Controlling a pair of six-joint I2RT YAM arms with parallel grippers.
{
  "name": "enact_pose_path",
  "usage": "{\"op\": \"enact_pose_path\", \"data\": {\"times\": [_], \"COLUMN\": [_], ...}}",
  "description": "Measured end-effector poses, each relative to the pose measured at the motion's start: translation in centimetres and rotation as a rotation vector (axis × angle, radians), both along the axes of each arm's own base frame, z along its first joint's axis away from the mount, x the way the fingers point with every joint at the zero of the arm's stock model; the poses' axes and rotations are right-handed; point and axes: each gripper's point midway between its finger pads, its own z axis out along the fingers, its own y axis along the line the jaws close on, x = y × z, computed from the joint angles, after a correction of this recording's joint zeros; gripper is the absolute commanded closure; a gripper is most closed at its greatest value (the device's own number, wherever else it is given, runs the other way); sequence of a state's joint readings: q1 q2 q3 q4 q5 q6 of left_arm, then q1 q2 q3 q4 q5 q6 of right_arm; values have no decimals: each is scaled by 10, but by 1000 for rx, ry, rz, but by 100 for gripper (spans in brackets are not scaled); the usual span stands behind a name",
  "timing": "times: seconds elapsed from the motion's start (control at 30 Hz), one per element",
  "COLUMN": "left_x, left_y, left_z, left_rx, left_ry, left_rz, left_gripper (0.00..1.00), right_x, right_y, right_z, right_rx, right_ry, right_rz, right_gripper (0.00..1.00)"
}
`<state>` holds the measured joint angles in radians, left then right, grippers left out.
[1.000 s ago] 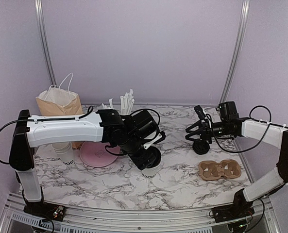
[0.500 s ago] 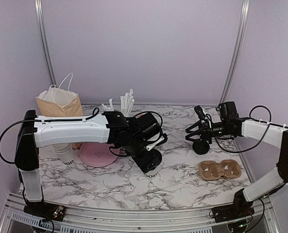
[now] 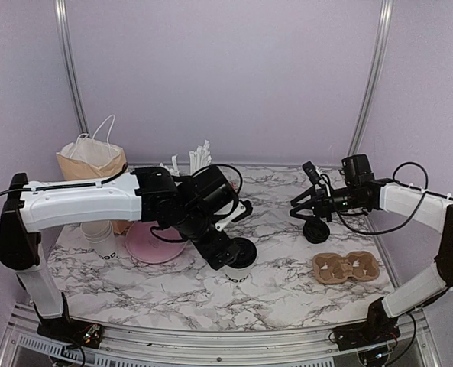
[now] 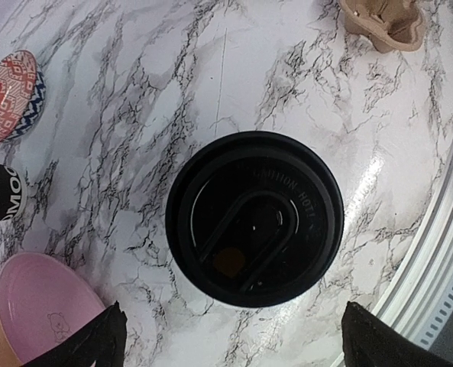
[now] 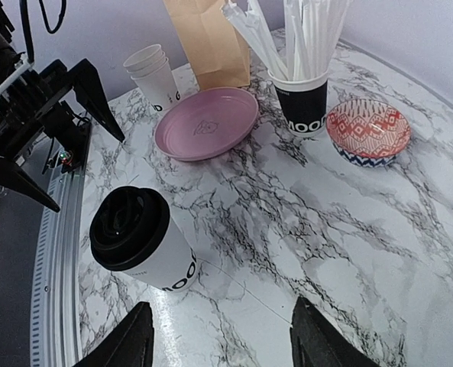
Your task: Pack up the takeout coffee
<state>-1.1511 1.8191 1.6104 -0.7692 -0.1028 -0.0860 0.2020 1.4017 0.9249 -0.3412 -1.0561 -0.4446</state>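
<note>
The takeout coffee (image 3: 239, 274) is a white paper cup with black lettering and a black lid. It stands upright on the marble table, near the front middle. It also shows in the right wrist view (image 5: 153, 256). In the left wrist view its lid (image 4: 254, 218) is seen from straight above. My left gripper (image 3: 226, 254) hovers just over the cup, open and empty (image 4: 232, 321), with its fingers wide apart and clear of the lid. My right gripper (image 3: 306, 206) is open and empty (image 5: 222, 306), held above the table to the cup's right.
A cardboard cup carrier (image 3: 344, 267) lies at the front right. A brown paper bag (image 3: 92, 164), a stack of lidless white cups (image 3: 102, 241) and a pink plate (image 3: 153, 243) are at the left. A black cup of straws (image 5: 302, 107) and a patterned bowl (image 5: 367, 130) stand behind.
My left arm's wrist has moved slightly up and to the left, still over the cup. The cup has stayed put. My right gripper has shifted slightly.
</note>
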Motion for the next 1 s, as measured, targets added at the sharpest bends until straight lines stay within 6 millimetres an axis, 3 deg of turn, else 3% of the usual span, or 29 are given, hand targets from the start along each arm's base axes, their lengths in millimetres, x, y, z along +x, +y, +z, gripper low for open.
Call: {"op": "enact_pose_path", "data": {"times": [0.13, 0.27, 0.43, 0.57, 0.83, 1.0], "left_x": [-7, -4, 19, 20, 24, 26], "left_y": [19, 31, 27, 19, -3, -7], "left_z": [29, 41, 16, -3, 7, -2], "left_rx": [-62, -136, -287, -387, -576, -596], "left_ry": [-35, -42, 39, 106, 161, 182], "left_rz": [16, 103, 291, 365, 420, 441], "left_gripper": [2, 17, 19, 19, 23, 29], "right_x": [-8, -22, -34, -50, -65, -64], "right_y": [14, 27, 43, 58, 76, 82], "right_z": [0, -11, -37, -55, -65, -65], "right_rx": [-38, -67, -107, -130, -132, -120], "right_ry": [40, 142, 342, 474, 601, 628], "right_rz": [21, 42, 81, 142, 225, 249], "right_gripper": [42, 42, 41, 41, 42, 45]}}
